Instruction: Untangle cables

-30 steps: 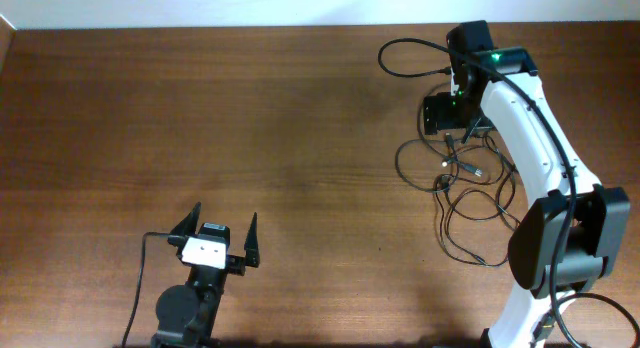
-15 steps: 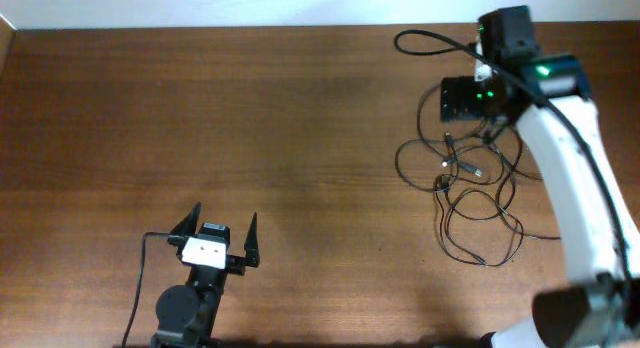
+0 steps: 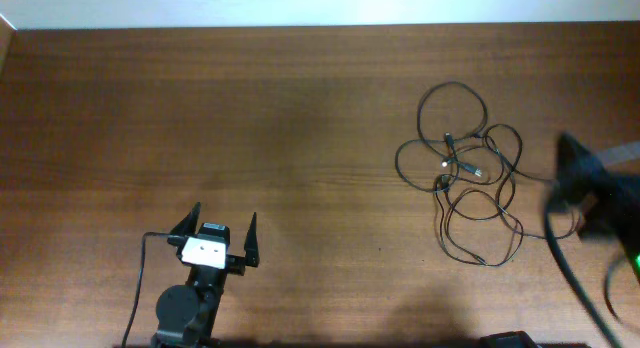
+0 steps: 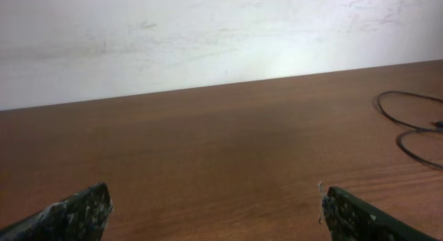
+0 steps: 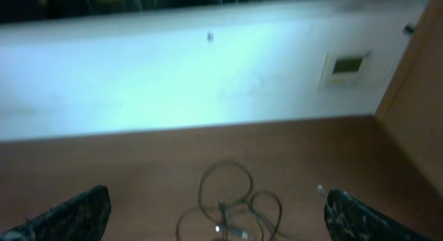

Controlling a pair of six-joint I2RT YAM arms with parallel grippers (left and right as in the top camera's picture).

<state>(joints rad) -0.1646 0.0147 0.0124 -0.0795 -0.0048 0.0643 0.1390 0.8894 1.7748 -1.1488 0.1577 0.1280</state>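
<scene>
The left gripper (image 3: 223, 220) is seen spread wide, and nothing is held between its fingers (image 4: 76, 213) (only bare wood is framed between them in the left wrist view). The table (image 3: 300, 128) is seen stretching ahead of it to a pale wall (image 4: 208, 40). The cables (image 3: 465, 178) are found well apart from it, far ahead and off to its right, and only two dark arcs of cord are caught at the right edge of its own camera.

The right gripper (image 5: 214, 192) is likewise spread wide and empty, its two fingers (image 5: 360, 217) being seen at the bottom corners of the right wrist view. The cables are seen ahead of it and lower down, centred between the fingers, clear of both and touched by neither. A small pale panel (image 5: 348, 64) is mounted on the wall ahead of it, off to its right.

In the overhead view the right arm (image 3: 590, 193) is rendered only as a dark blur (its gripper cannot be made out there); the tangle is found near that blur, on the side toward the left gripper.

The cables are laid flat on the wood as one loose tangle of thin black overlapping loops; one larger loop is placed at the end farthest from both grippers, and smaller ones are crowded nearer. Small plugs (image 3: 444, 165) (some pale-tipped) are gathered near the middle of the tangle.
</scene>
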